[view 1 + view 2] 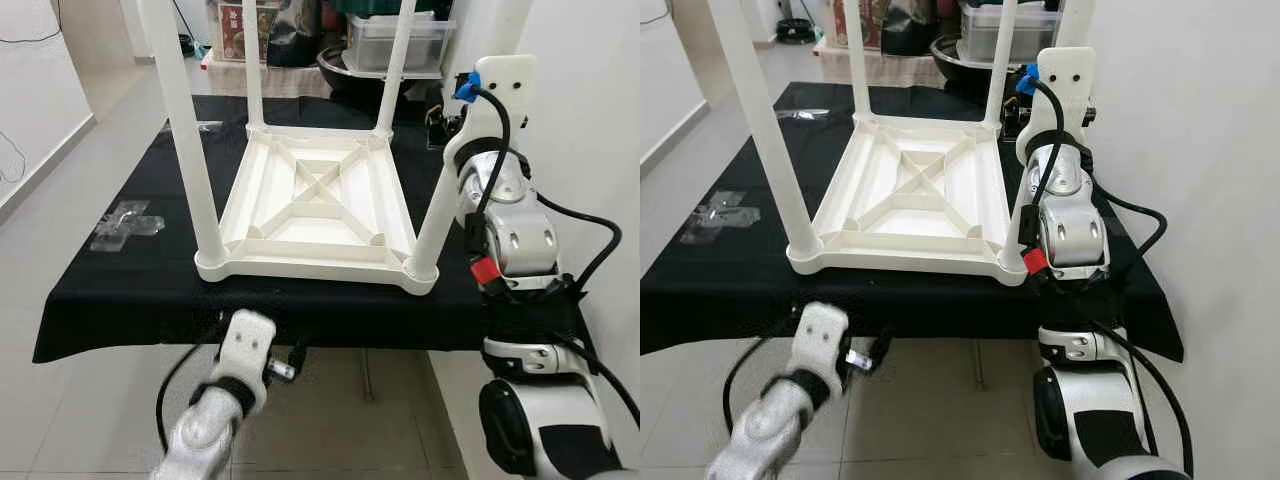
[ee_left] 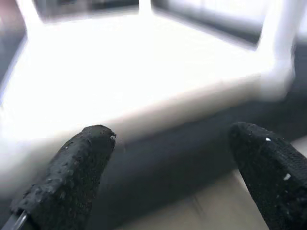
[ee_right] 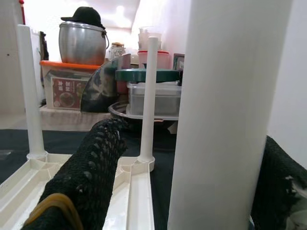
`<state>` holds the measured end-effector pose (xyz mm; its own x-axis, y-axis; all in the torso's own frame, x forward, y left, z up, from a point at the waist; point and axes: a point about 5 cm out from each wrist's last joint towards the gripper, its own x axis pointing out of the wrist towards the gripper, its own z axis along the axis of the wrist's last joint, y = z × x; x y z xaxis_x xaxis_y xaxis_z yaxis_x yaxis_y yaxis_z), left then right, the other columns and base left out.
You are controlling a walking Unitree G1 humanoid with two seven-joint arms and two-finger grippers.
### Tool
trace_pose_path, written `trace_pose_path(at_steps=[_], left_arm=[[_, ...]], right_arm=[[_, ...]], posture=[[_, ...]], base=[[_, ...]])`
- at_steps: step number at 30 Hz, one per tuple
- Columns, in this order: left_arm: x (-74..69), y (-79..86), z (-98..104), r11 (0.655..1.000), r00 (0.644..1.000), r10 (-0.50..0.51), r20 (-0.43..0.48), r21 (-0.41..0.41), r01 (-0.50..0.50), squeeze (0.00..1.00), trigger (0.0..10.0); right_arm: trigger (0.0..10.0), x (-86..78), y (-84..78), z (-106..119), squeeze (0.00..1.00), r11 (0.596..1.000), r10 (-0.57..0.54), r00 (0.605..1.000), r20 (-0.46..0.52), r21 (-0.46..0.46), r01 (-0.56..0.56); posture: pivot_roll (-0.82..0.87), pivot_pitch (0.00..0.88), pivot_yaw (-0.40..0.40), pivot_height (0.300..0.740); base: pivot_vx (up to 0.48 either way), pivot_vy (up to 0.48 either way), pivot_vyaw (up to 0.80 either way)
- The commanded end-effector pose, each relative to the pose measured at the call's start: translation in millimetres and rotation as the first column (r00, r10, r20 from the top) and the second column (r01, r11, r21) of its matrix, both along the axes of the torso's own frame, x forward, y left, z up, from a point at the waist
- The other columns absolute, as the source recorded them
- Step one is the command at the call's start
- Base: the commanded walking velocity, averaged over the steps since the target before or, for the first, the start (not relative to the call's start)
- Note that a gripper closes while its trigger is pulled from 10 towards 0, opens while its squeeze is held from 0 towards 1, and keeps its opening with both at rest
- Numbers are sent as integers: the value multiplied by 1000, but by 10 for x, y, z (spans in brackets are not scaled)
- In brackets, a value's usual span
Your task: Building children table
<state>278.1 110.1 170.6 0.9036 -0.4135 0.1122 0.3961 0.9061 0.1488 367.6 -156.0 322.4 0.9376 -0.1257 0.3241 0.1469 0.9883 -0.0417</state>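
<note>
A white children's table [image 1: 320,205] lies upside down on a black-covered table [image 1: 120,290], with its legs standing up from the corners. My right gripper [image 3: 192,143] is open around the near right leg [image 1: 438,205], partway up it. The leg stands between the two black fingers [image 3: 91,177], with a gap on one side. My left gripper [image 2: 172,139] is open and empty. It is held in front of the black table's front edge, higher than the white table's near rim [image 2: 144,115]. Its wrist [image 1: 245,350] is a little to the right of the near left leg [image 1: 195,150].
Strips of clear tape lie on the cloth at the left. Behind the table stand a clear storage box [image 1: 395,40], a metal pot [image 3: 82,40] and other clutter. A white wall [image 1: 590,130] runs close along the right. Tiled floor [image 1: 90,420] lies left and in front.
</note>
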Motion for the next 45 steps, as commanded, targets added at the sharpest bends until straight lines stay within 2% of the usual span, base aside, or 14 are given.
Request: trace_pose_path(at_steps=[1,2,4,8,17,20,22,27,31,32,33,36,42,45], left_arm=[[95,63,40,999,999,-35,11,3,35,0,10000],[95,63,40,999,999,-35,11,3,35,0,10000],[334,151,127,999,998,-30,52,44,28,0,10000],[533,281,171,996,997,37,67,76,-42,0,10000],[821,643,202,983,986,161,43,79,-164,0,10000],[841,661,209,983,986,165,38,75,-167,0,10000],[826,500,200,993,994,98,56,53,-101,0,10000],[753,370,107,996,997,63,54,55,-66,0,10000],[676,275,-19,998,998,56,18,-6,-56,0,10000],[632,192,-49,1000,1000,25,15,-9,-25,0,10000],[528,19,-83,999,999,-42,10,-28,42,0,10000],[363,-186,-135,992,993,-121,2,-39,121,0,10000],[162,-353,-269,983,984,-177,-26,-41,176,0,10000],[51,-373,-374,986,985,-159,-73,-66,154,0,10000]], right_arm=[[10000,-5,34,-46,0,1000,18,1000,-16,6,-18],[10000,-5,34,-46,0,1000,18,1000,-16,6,-18],[10000,-28,23,-100,0,1000,17,999,-36,10,-16],[10000,-59,10,-127,0,1000,12,999,-44,12,-11],[10000,-83,-77,-55,0,1000,-12,1000,-29,9,12],[10000,-86,-82,-42,0,1000,-13,1000,-26,8,14],[10000,-100,-124,78,0,999,-32,999,6,13,32],[10000,-101,-127,196,0,999,-35,999,41,9,35],[10000,-107,-132,379,0,1000,-32,995,95,4,31],[3098,-96,-129,409,0,1000,-23,994,102,-3,23],[0,-78,-118,440,0,1000,-7,994,114,-11,8],[0,-38,-100,424,0,1000,24,995,100,12,-26],[0,64,-92,356,0,992,87,995,57,87,-92],[0,213,-145,202,0,964,150,988,-28,226,-139]], posture=[[86,31,-70,740],[86,31,-70,740],[79,30,-59,740],[71,32,-50,740],[47,48,-37,740],[45,49,-36,740],[49,61,-42,740],[47,61,-47,740],[45,61,-48,740],[49,62,-53,740],[49,62,-53,740],[55,61,-61,740],[63,62,-64,740],[61,65,-62,740]], base=[[0,0,0],[0,0,0],[0,0,0],[0,0,0],[0,0,0],[0,0,0],[0,0,0],[0,0,0],[0,0,0],[0,0,0],[0,0,0],[0,0,0],[0,0,0],[0,0,0]])
